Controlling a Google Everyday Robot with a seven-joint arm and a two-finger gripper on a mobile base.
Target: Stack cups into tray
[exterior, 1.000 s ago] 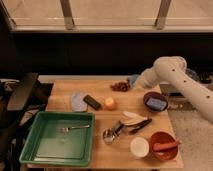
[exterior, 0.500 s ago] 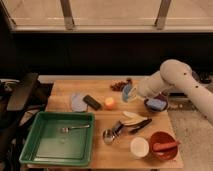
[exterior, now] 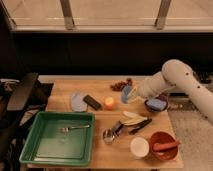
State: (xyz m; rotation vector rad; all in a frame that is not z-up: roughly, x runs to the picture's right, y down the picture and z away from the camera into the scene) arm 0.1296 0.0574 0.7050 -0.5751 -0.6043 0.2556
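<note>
The light blue cup (exterior: 125, 93) is held tilted in my gripper (exterior: 131, 95), above the table's middle right, just right of an orange object (exterior: 109, 103). The gripper is shut on it, and my white arm (exterior: 175, 80) reaches in from the right. The white cup (exterior: 139, 147) stands upright near the table's front edge, left of the red bowl (exterior: 161, 145). The green tray (exterior: 37, 145) lies at the front left, apart from the gripper, with a fork (exterior: 75, 128) in it.
A dark purple bowl (exterior: 156, 104) sits under my forearm. A grey-blue plate (exterior: 77, 102) and a black block (exterior: 92, 102) lie behind the tray. A banana and utensils (exterior: 133, 120) and a metal scoop (exterior: 109, 135) lie mid-table, and dried fruit (exterior: 120, 85) lies at the back.
My gripper came forward and slightly up from the back of the table and moved slightly left; the light blue cup now shows in it, held above the table.
</note>
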